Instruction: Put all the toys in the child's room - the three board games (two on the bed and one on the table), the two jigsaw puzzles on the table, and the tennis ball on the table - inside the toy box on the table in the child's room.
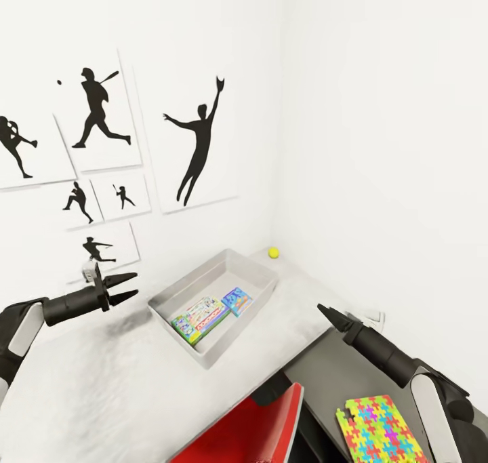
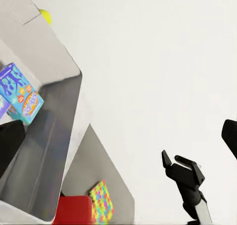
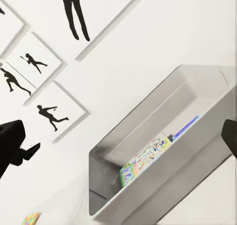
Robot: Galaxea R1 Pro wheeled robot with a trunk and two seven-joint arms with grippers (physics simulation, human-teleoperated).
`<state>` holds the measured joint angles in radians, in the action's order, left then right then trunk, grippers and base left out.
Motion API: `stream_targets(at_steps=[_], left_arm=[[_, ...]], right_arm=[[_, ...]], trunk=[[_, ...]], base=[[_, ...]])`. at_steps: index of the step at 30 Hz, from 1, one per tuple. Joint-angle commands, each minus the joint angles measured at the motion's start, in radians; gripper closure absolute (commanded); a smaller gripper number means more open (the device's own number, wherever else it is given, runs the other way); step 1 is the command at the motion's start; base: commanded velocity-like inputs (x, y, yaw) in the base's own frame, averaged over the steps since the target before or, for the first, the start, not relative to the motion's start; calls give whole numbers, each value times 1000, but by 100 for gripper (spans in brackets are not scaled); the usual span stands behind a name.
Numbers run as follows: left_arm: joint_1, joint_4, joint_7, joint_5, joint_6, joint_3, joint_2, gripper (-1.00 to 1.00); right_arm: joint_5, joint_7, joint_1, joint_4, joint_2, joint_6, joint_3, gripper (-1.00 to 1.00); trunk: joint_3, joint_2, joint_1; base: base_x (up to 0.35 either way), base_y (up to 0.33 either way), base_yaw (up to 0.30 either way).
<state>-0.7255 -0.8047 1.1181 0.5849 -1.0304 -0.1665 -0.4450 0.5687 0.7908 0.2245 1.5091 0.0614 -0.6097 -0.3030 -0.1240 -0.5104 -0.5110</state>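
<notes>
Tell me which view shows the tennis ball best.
The head view: the whole tennis ball sits in plain sight on the table in the corner by the wall, just beyond the toy box. The left wrist view catches it as a yellow patch behind the box's wall.
</notes>
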Motion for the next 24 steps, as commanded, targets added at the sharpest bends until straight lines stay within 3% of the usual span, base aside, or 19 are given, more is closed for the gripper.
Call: stream_targets(at_steps=[1, 4, 6, 9, 14, 18, 24], left_arm=[[26, -9, 9, 0, 2, -2, -13, -100], [64, -17, 14, 0, 17, -7, -30, -100], [115, -22, 35, 1, 47, -9, -54, -100], [184, -23, 103, -2, 100, -11, -72, -100], [253, -22, 196, -2, 172, -12, -91, -100], [278, -23, 265, -3, 197, -13, -108, -100], [288, -22, 313, -4, 211, -13, -121, -100]], right_arm=[[5, 1, 1, 0, 0, -7, -1, -100], [5, 1, 1, 0, 0, -7, 0, -100], [5, 1, 1, 0, 0, -7, 0, -100], [5, 1, 1, 1, -1, -6, 1, -100], [5, 1, 1, 2, -1, -6, 4, -100], [5, 1, 1, 2, -2, -6, 5, -100], [5, 1, 1, 2, -3, -5, 8, -100]], trunk=[[0, -2, 0], [4, -2, 0], [7, -2, 0], [12, -2, 0], [20, -2, 0], [26, -2, 0], [32, -2, 0]], base=[[-88, 0, -131], [-92, 0, -131], [-127, 8, -127], [-213, 61, -65], [-175, 49, 14], [-53, 14, 98], [-62, 41, 86]])
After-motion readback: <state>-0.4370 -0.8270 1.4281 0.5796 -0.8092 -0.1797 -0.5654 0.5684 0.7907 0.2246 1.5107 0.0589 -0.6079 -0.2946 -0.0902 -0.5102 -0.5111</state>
